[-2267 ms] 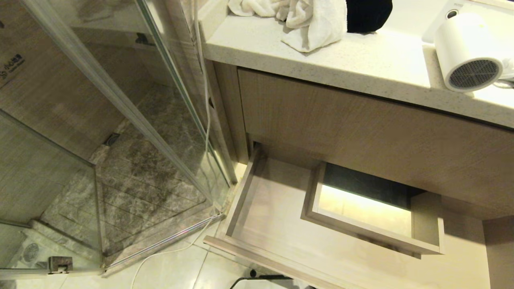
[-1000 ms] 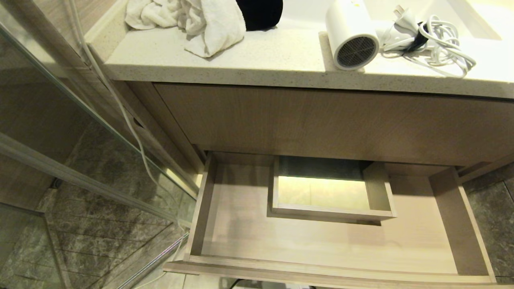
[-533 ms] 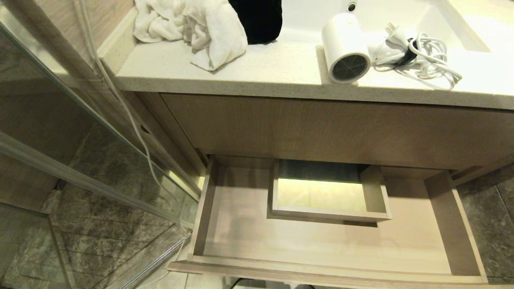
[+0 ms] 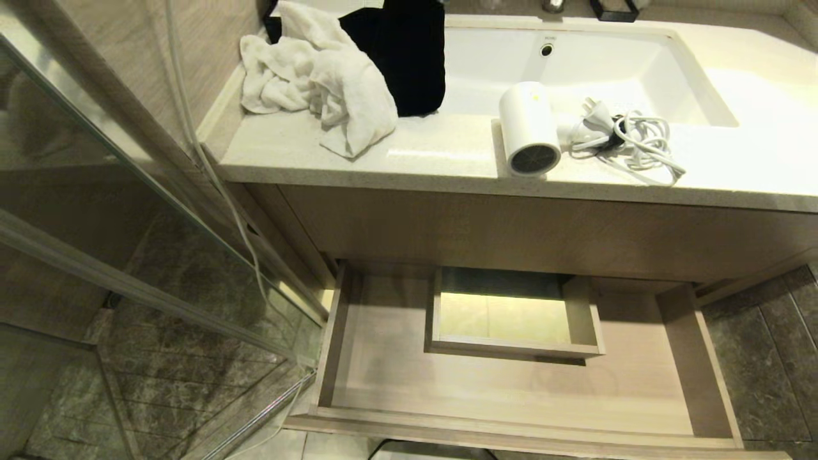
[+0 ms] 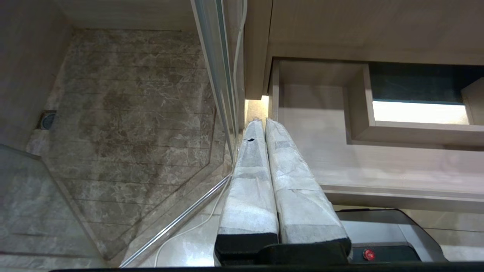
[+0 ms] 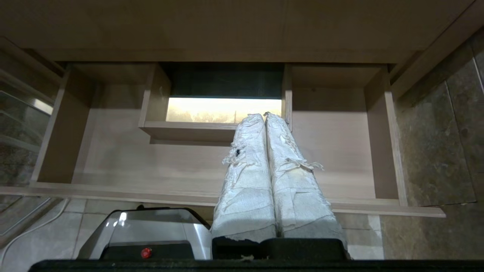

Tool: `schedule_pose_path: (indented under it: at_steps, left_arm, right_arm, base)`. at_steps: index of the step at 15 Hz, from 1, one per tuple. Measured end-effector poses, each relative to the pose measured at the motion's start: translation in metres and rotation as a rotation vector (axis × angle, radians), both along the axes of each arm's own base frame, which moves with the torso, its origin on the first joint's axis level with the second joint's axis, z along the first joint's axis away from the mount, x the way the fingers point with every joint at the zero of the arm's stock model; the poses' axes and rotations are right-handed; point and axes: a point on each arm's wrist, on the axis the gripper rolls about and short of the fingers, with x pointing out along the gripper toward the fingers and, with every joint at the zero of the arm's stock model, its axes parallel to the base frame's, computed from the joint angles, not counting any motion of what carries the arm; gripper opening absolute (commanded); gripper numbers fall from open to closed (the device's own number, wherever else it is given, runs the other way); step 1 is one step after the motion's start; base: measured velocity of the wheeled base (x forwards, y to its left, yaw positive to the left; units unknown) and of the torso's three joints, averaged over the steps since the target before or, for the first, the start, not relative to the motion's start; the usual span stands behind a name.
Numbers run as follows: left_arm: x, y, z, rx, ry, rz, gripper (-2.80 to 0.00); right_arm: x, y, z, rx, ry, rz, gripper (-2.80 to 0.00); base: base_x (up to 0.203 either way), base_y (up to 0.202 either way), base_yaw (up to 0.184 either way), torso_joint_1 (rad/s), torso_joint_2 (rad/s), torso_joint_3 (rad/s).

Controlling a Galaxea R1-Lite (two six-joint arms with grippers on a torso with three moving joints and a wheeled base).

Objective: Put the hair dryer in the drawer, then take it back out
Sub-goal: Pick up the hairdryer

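Nothing of the task is done yet, judging by how things lie. Nearest, the left gripper [image 5: 264, 122] is seen pressed fully together with nothing held, hanging low by the drawer's left front corner beside the glass shower panel [image 5: 215, 75]. The right gripper [image 6: 263, 117] is likewise pinched together and empty, parked low in front of the drawer [image 4: 511, 390], whose front rail is crossed just below its fingertips in the right wrist view. The drawer is found pulled out and bare inside; its boxed notch [image 6: 223, 109] sits just beyond the right gripper's tips, toward the cabinet. Farther up and well apart from both grippers, the hair dryer [image 4: 527, 128] is left lying on the countertop [image 4: 441, 160], barrel mouth facing the front edge, with its coiled cord [image 4: 632, 140] just beside it on the right. A white towel [image 4: 326, 83] is piled farther left, and the sink [image 4: 575, 64] lies behind. Still to be done: dryer grasped, lowered into the drawer, released, then lifted back out.
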Motion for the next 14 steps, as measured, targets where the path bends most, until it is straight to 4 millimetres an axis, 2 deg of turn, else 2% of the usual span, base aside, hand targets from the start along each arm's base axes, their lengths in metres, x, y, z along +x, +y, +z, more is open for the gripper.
schedule_pose_path:
  at_steps: [14]
  left_arm:
    - [0.0000, 0.0000, 0.0000, 0.000, 0.000, 0.000, -2.80]
  right_arm:
    - [0.0000, 0.0000, 0.0000, 0.000, 0.000, 0.000, -2.80]
  base:
    - [0.000, 0.000, 0.000, 0.178, -0.34, -0.164]
